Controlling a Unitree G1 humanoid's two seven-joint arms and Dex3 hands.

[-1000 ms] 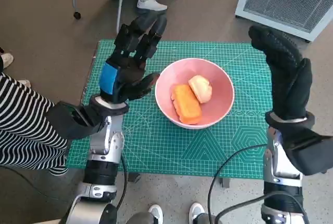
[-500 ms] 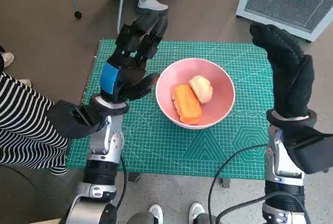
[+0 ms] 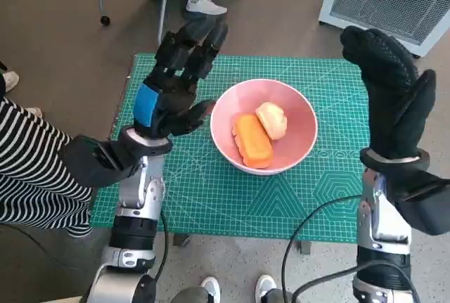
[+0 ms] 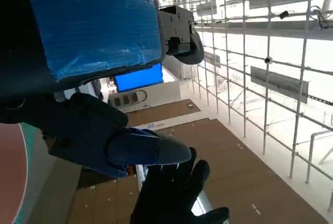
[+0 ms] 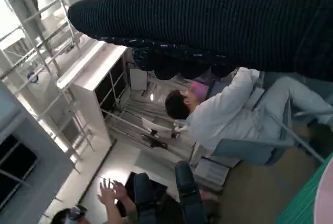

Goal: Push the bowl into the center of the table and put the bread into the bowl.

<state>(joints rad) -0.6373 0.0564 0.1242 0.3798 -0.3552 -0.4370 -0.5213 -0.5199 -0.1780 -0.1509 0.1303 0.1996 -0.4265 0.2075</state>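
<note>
Inside round bowl [image 3: 264, 126] (glossy pink): bread [image 3: 252, 140]

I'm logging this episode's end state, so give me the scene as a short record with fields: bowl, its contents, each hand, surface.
bowl: pink bowl, upright, near the middle of the table
contents: orange bread loaf and a pale round bun, side by side inside the bowl
left hand: left hand raised beside the bowl's left side, fingers spread, holding nothing
right hand: right hand raised to the right of the bowl, apart from it, holding nothing
surface: green cutting mat covering the table
task state: bread appears to be already in the bowl
</note>
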